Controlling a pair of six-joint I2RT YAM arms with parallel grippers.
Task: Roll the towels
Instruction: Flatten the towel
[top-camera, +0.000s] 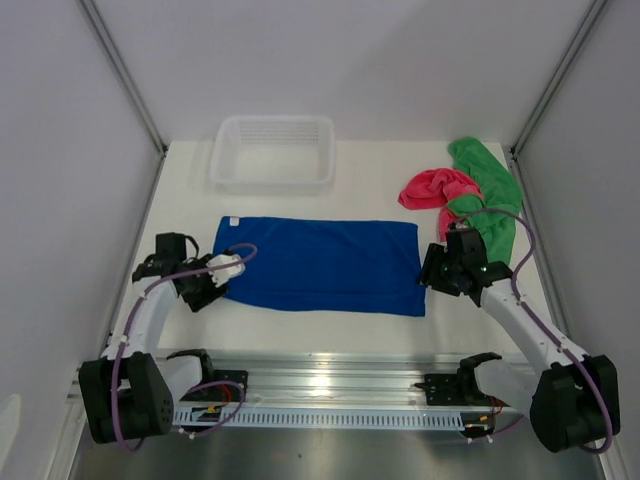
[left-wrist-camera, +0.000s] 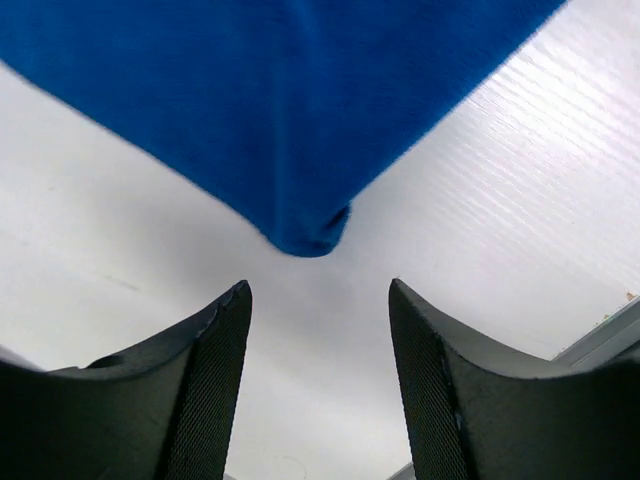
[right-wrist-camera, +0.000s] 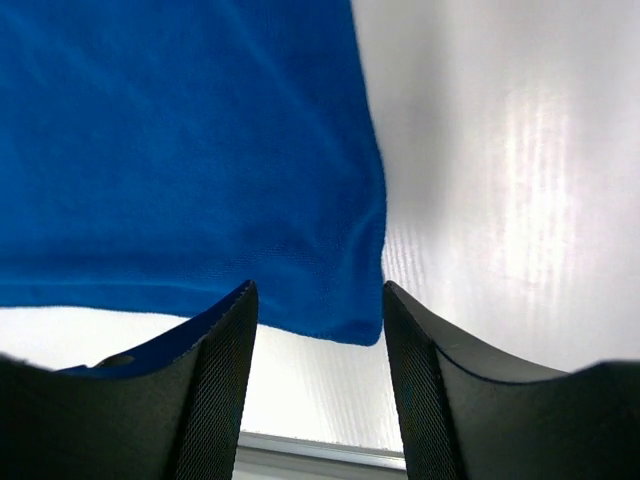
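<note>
Both jaws apart and empty, seemingly just clear of the flat blue towel (top-camera: 320, 265), one per near corner.

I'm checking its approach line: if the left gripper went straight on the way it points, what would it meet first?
Most likely the corner of the blue towel, centred just ahead of the open left gripper; depth is unclear, so it might touch the bare table first.

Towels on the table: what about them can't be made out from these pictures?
Blue towel: each wrist view shows one corner only; the picture edges cut off the rest.
Pink towel: top view, bunched up; its lower end is hidden behind the right arm.
Green towel: top view, near end hidden behind the same arm.
</note>
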